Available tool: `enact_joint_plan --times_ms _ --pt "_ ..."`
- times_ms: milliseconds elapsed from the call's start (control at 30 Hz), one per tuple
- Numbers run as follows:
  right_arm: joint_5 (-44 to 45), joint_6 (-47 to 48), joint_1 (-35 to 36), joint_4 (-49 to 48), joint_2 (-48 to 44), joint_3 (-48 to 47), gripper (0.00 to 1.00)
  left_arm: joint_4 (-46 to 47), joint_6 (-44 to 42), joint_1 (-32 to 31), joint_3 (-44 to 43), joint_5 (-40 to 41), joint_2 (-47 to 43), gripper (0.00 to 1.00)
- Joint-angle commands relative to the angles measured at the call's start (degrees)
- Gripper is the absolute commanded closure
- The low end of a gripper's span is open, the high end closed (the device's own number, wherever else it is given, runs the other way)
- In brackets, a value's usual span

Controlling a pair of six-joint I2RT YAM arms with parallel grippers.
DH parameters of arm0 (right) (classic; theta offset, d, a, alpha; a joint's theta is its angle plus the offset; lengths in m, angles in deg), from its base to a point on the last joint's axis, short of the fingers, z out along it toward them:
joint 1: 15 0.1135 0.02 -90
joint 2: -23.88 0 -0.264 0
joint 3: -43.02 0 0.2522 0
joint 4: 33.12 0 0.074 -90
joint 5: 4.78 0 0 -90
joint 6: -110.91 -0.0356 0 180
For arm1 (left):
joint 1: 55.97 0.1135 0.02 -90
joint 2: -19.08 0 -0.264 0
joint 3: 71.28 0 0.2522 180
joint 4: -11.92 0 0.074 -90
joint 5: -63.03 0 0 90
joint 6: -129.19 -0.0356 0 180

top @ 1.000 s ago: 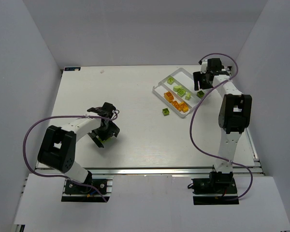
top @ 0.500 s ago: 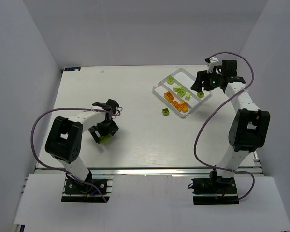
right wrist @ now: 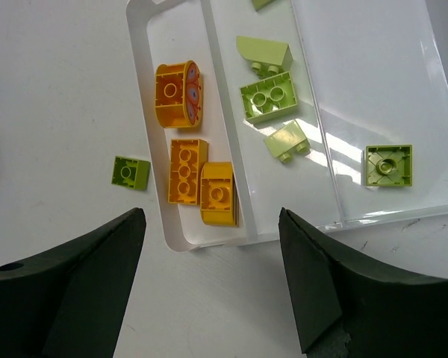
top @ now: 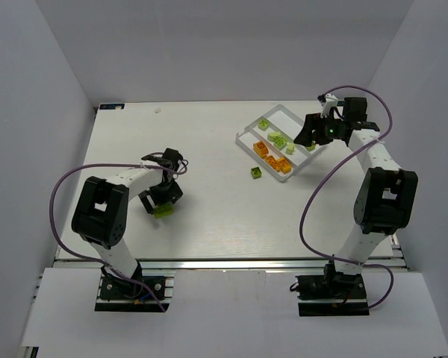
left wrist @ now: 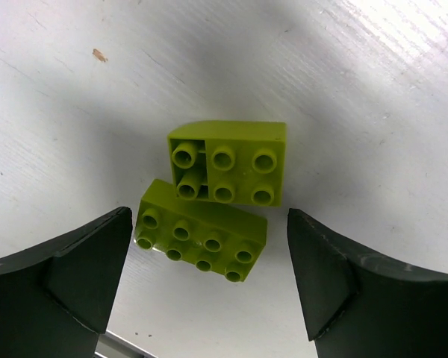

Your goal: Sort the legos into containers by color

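Two lime green legos lie side by side on the table: a 2x3 brick (left wrist: 228, 173) and a 2x4 brick (left wrist: 201, 231). My left gripper (left wrist: 209, 283) is open above them, holding nothing; it and the bricks (top: 163, 212) also show in the top view. My right gripper (right wrist: 213, 287) is open and empty over the near end of the white tray (right wrist: 172, 243). The left compartment holds the orange oval (right wrist: 178, 93) and two yellow-orange bricks (right wrist: 187, 170). The middle one holds four pale green pieces (right wrist: 269, 97). The right one holds one green piece (right wrist: 388, 164).
A small lime brick (right wrist: 131, 172) lies loose on the table just left of the tray; it also shows in the top view (top: 255, 173). The tray (top: 237, 139) sits at the back right, near the right wall. Purple cables loop from both arms.
My right arm has swung its elbow out to the right, with the gripper still over the tray's near end. My left arm has folded in closer, its gripper staying over the lime bricks.
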Motion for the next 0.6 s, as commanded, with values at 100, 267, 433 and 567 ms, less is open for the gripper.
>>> enact_joint_plan --times_ms 100,267,433,567 --pt "-2.55 -0.95 -0.97 -1.32 -1.69 0.76 0.23 4.92 -3.66 1.15 7.17 -4.41 -4.41 0.03" --pt "-3.16 -1.56 -1.06 -1.32 -1.60 0.93 0.23 6.94 -3.31 1.15 10.42 -7.32 -5.55 0.04" --pt "-3.52 -2.00 -1.15 -1.23 -1.60 0.93 0.23 11.16 -6.11 1.15 12.28 -8.73 -5.99 0.15" --pt "-3.52 -2.00 -1.15 -0.97 -1.95 1.28 0.23 11.17 -7.70 1.15 10.79 -8.55 -4.68 0.37"
